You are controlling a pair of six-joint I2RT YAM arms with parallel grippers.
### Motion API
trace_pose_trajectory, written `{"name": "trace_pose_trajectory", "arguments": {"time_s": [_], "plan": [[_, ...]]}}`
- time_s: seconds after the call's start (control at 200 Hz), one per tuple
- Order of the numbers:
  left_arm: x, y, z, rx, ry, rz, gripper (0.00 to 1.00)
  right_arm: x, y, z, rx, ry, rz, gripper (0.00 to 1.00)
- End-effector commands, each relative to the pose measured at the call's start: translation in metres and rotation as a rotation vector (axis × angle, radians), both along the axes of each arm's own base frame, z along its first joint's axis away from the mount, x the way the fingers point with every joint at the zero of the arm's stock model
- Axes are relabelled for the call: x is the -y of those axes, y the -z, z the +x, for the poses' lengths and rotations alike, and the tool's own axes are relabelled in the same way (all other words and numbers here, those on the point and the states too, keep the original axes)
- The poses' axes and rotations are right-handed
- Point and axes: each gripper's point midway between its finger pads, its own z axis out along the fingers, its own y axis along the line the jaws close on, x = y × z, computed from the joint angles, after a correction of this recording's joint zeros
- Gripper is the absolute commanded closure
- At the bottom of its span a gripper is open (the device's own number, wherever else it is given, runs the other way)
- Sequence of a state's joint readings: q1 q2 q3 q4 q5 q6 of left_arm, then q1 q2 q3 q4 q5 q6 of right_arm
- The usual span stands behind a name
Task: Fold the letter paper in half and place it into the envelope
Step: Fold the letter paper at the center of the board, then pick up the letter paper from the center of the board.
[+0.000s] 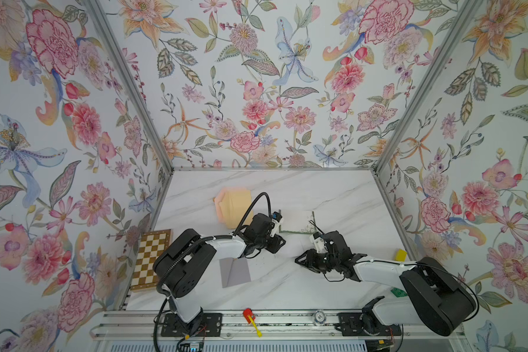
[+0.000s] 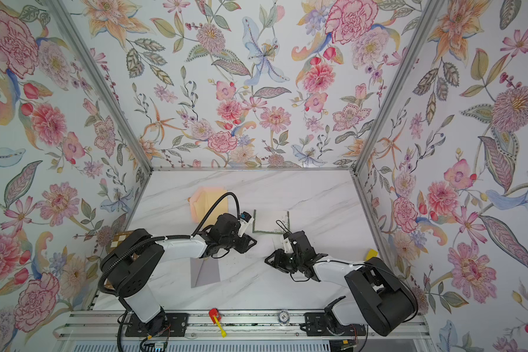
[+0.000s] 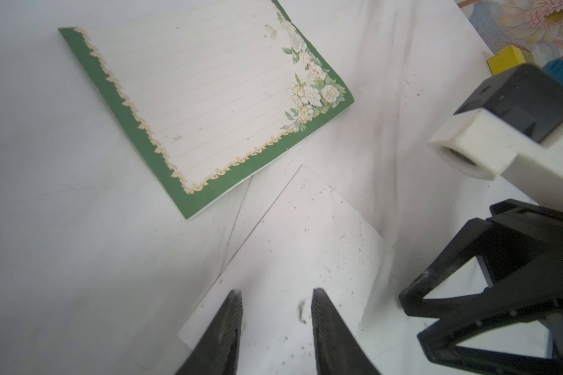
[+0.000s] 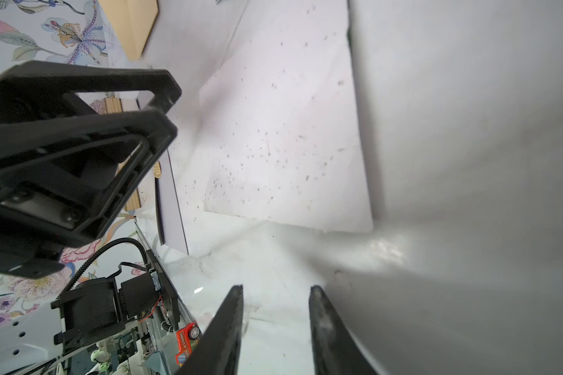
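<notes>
At centre of both top views, just above the two wrists, the letter paper (image 1: pixel 296 222) lies flat on the marble table (image 1: pixel 333 192), green border and white flowers facing up. The left wrist view shows a pale second edge under its lower border, so it may already be folded; cannot confirm. It is not in the envelope yet. The grey-lilac envelope (image 1: pixel 237 272), judged so by shape, sits lower left of centre, partly under the left arm and well apart from the paper; nothing seen inside, flap state unclear. Left gripper (image 3: pixel 277 292) is partly open and empty, over a white speckled sheet (image 3: pixel 299 246). Right gripper (image 4: pixel 275 289) is partly open and empty, over bare table beside that sheet. Likely left to do: grasp the paper, insert it. A peach object (image 1: pixel 230 207) sits upper left of the paper, contents not visible.
</notes>
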State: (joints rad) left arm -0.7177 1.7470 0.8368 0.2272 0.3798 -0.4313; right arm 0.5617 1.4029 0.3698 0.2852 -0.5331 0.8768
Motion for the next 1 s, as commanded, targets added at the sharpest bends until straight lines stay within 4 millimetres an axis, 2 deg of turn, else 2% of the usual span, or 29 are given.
{"name": "trace_pose_trajectory", "arguments": {"time_s": [0.0, 0.215, 0.495, 0.751, 0.996], "plan": [[-0.003, -0.009, 0.02, 0.06, -0.026, 0.012, 0.61, -0.007, 0.001, 0.008, 0.008, 0.035, 0.043, 0.64], [-0.004, 0.009, 0.027, 0.033, -0.022, 0.028, 0.61, -0.005, 0.011, 0.014, -0.003, 0.1, 0.054, 0.64], [-0.01, 0.035, 0.008, -0.053, -0.021, 0.029, 0.61, 0.002, 0.012, 0.021, 0.014, 0.166, 0.039, 0.63], [-0.012, 0.039, -0.012, -0.083, -0.018, 0.011, 0.61, 0.017, 0.006, 0.033, 0.07, 0.229, 0.012, 0.62], [-0.001, 0.035, -0.027, -0.096, 0.015, 0.008, 0.61, 0.021, 0.009, 0.036, 0.049, 0.219, -0.006, 0.6]]}}
